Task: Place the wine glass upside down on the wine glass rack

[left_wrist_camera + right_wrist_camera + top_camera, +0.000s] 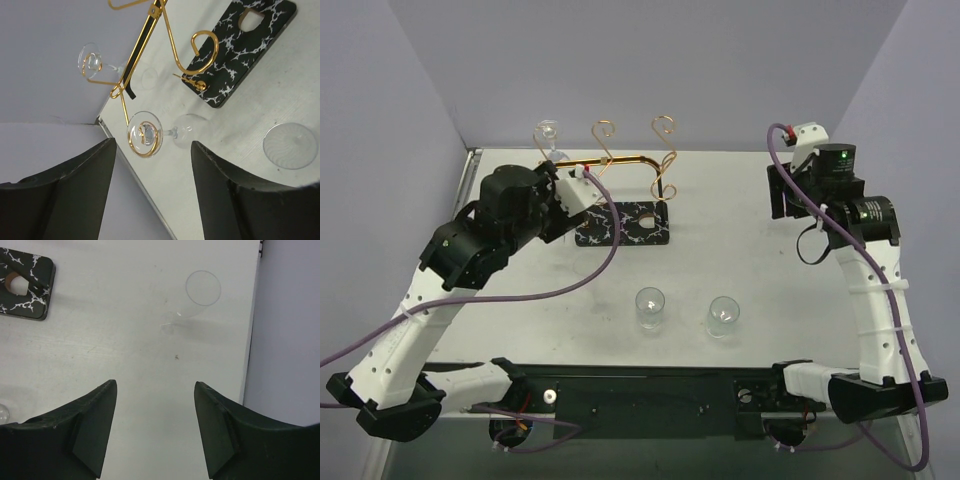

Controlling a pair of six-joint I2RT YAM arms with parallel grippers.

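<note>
Foot up, bowl down — wine glass (150,134) on rack (245,50), stem seemingly vertical.

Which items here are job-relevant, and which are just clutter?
Job: wine glass rack; two hanging glasses; two upright glasses waiting on the table.
Lying about: nothing loose visible, only the arms' purple cables.

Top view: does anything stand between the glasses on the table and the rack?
Nothing visible: bare table separates the glasses from the rack. The left end effector hovers at its left end.
</note>
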